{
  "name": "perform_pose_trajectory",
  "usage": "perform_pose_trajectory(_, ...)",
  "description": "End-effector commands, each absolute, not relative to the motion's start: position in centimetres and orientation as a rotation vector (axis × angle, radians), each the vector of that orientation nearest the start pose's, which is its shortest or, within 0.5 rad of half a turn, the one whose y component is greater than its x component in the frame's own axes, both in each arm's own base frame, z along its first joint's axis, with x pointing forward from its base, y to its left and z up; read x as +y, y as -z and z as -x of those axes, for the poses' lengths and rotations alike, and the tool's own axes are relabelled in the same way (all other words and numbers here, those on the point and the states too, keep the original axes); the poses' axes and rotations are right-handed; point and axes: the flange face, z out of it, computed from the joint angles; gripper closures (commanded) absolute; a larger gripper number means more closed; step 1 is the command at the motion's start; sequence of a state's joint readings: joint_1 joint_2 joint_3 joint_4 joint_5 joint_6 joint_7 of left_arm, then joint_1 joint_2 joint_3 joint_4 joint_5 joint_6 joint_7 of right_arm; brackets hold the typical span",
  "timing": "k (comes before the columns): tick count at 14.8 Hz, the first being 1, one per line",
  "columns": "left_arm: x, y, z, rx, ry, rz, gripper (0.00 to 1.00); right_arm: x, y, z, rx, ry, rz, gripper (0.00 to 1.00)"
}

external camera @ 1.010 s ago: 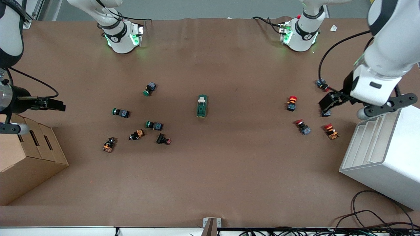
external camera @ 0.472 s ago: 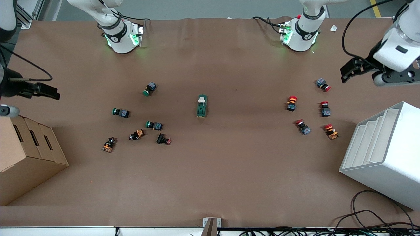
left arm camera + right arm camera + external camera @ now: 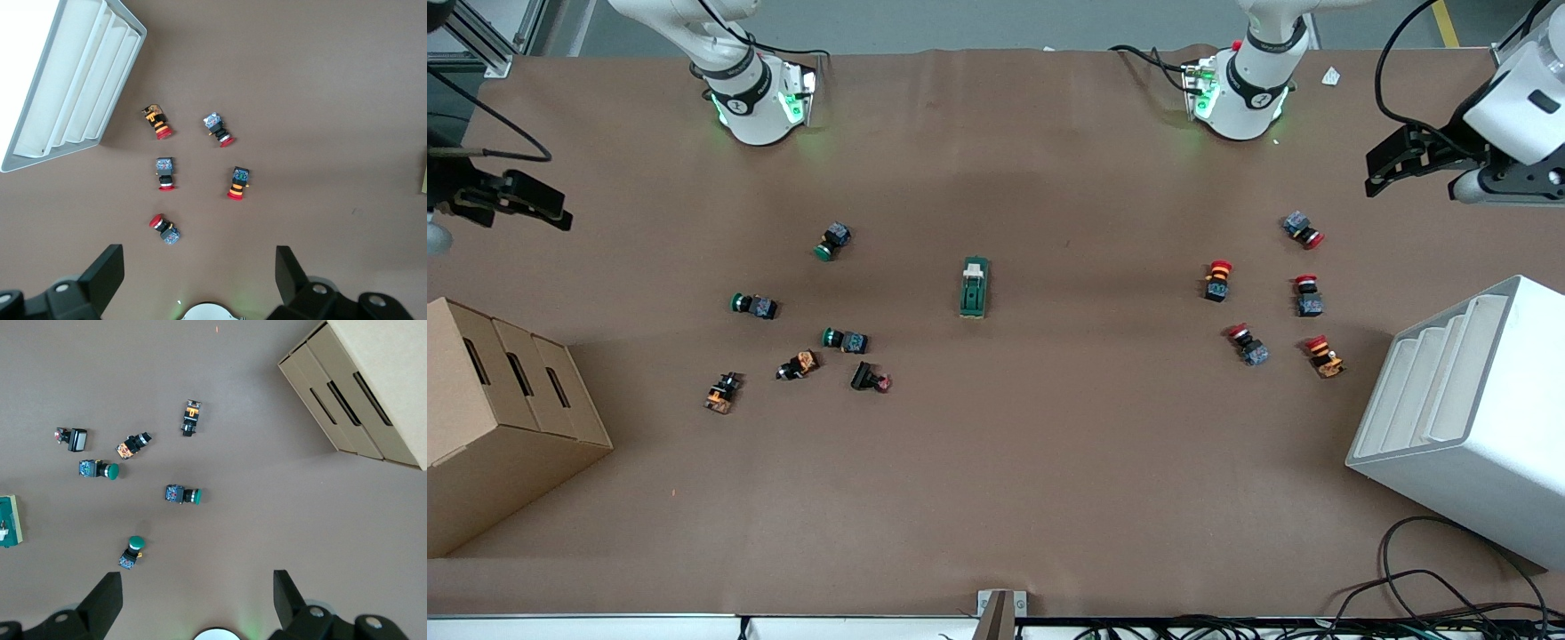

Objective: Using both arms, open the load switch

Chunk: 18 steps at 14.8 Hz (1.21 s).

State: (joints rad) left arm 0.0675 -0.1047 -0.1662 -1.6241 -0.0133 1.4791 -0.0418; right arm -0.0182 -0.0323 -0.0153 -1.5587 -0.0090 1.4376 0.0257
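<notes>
- The load switch (image 3: 975,287) lies at the middle of the table (image 3: 996,498), its pale handle end toward the robots' bases, with nothing touching it. It has not shifted over the last second.
- Whether the switch is open or closed cannot be told from these pictures (the handle is too small to read).
- The left gripper (image 3: 1389,169) hangs high over the left arm's end of the table, near the edge. Its fingers (image 3: 107,270) are spread wide with nothing between them.
- A second ago that gripper was high over the red buttons (image 3: 1217,279), just beside the white rack (image 3: 1467,418); it has since risen and drawn back toward its base. All five red buttons lie where they did.
- The right gripper (image 3: 538,206) hangs over the right arm's end of the table, to one side of the cardboard box (image 3: 489,418). Its fingers (image 3: 107,600) are likewise wide apart and hold nothing.
- It too has climbed and pulled back toward its base in the last second. The green buttons (image 3: 754,306) and the orange ones (image 3: 798,364) have not moved.
- Both arms are well apart from the switch and retreating from it. That would fit arms withdrawing after the work as well as arms lifting clear before swinging in toward the middle; the pictures do not settle which.
- The edge of the switch shows in the right wrist view (image 3: 10,520), well off from that gripper.
</notes>
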Motion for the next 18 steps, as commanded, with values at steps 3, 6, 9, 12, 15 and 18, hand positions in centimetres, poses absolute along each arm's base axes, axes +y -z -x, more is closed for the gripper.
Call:
perform_pose_trajectory(3,-5.4,-64.7,-51.4,0.093,-0.020,3.153,0.00,-2.2,-65.3,-50.2,0.088,-0.079,3.134,0.00)
perform_pose_trajectory(6,-5.5,-64.4,-52.1,0.063,0.012,3.152,0.00,-2.2,-65.6,-50.3,0.090,-0.055,3.129,0.00)
perform_pose_trajectory(9,-5.5,-64.3,-52.1,0.092,0.004,3.152,0.00,-2.1,-66.5,-49.8,0.083,-0.043,3.131,0.00)
perform_pose_trajectory(12,-5.9,-64.6,-51.7,0.078,0.006,3.159,0.00,-1.7,-66.2,-49.7,0.069,-0.074,3.133,0.00)
perform_pose_trajectory(15,-5.7,-65.3,-52.0,0.070,0.030,3.189,0.00,-1.6,-66.1,-49.5,0.067,-0.099,3.135,0.00)
perform_pose_trajectory(18,-5.6,-65.4,-52.8,0.071,0.037,3.198,0.00,-1.7,-66.2,-49.4,0.074,-0.099,3.135,0.00)
